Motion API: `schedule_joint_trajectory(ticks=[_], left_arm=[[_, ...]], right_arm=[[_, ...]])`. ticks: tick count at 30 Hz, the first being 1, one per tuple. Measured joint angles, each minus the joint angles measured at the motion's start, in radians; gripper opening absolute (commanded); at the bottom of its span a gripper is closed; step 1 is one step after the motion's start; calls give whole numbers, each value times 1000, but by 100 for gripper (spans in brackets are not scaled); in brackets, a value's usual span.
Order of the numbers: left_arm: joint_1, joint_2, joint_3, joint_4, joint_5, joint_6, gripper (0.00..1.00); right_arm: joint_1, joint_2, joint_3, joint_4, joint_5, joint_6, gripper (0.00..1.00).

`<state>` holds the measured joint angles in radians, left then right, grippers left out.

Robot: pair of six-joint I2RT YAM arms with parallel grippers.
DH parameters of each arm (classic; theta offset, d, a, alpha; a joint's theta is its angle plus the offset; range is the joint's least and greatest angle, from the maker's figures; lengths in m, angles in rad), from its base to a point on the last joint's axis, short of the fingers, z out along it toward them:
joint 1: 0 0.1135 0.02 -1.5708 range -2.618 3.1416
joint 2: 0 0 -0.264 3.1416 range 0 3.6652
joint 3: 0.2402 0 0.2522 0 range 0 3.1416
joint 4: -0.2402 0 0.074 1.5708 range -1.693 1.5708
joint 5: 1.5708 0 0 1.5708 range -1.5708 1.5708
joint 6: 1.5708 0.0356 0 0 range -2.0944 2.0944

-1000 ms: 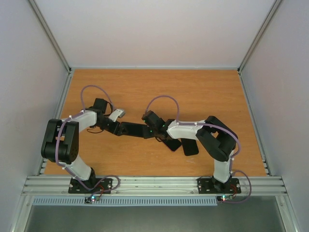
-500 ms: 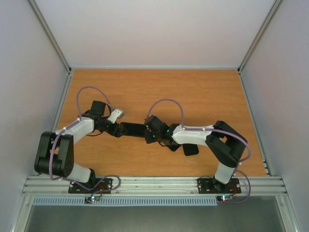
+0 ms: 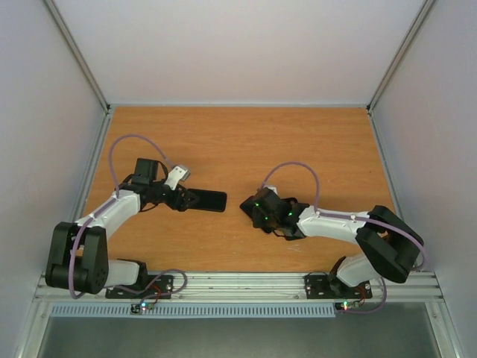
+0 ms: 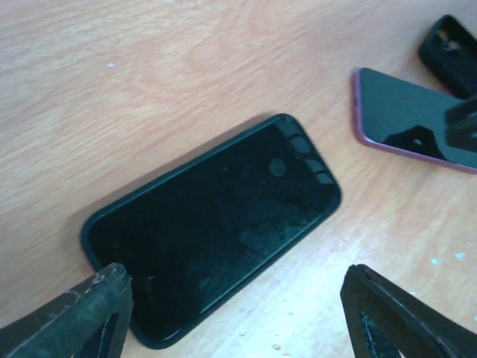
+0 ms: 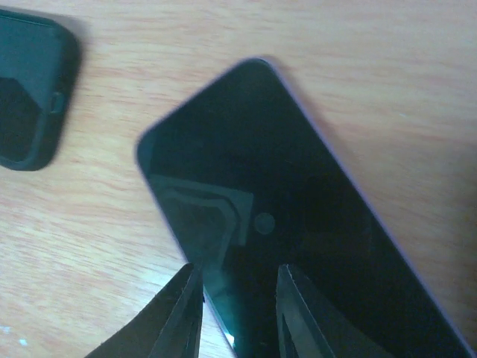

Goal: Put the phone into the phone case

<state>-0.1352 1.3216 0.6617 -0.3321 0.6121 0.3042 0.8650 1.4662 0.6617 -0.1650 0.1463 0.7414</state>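
Wooden tabletop (image 3: 298, 142), left gripper (image 4: 242, 306) spread wide over black phone case (image 4: 216, 231), right gripper (image 5: 237, 298) narrowly parted over phone (image 5: 298, 224).

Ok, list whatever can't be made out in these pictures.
- Phone: the right wrist view is blurred, and the bottom and right edges cut off its far end. In the top view it is mostly under the right gripper.
- Phone case: in the left wrist view, one corner sits behind a finger of the left gripper. In the right wrist view, the left edge cuts it off.
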Motion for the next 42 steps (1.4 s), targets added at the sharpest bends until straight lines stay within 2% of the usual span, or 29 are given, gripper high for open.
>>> schedule_joint_trajectory(ticks=[6, 11, 17, 21, 27, 33, 37, 40, 42], left_arm=[[-4, 7, -3, -6, 93, 24, 76], [-31, 60, 0, -23, 94, 45, 76], [-214, 133, 54, -57, 3, 56, 76], [-289, 193, 127, -94, -53, 79, 76], [-290, 225, 225, -148, -83, 89, 76], [-293, 273, 294, -199, -38, 92, 76], [-293, 261, 250, -205, -52, 106, 76], [-280, 173, 168, -191, -78, 106, 77], [-246, 100, 130, -180, -71, 92, 78]], right_arm=[[-14, -87, -90, -7, 33, 51, 29], [-14, -232, -151, -59, 90, 115, 32], [-14, -355, -194, -133, 158, 195, 34], [-14, -328, -193, -158, 184, 210, 34], [-33, -190, -154, -172, 196, 199, 34], [-103, -88, -93, -134, 192, 151, 34], [-122, -60, -82, -96, 187, 104, 36], [-109, -69, -71, -53, 165, 28, 47], [-70, -70, -32, -24, 145, -55, 49]])
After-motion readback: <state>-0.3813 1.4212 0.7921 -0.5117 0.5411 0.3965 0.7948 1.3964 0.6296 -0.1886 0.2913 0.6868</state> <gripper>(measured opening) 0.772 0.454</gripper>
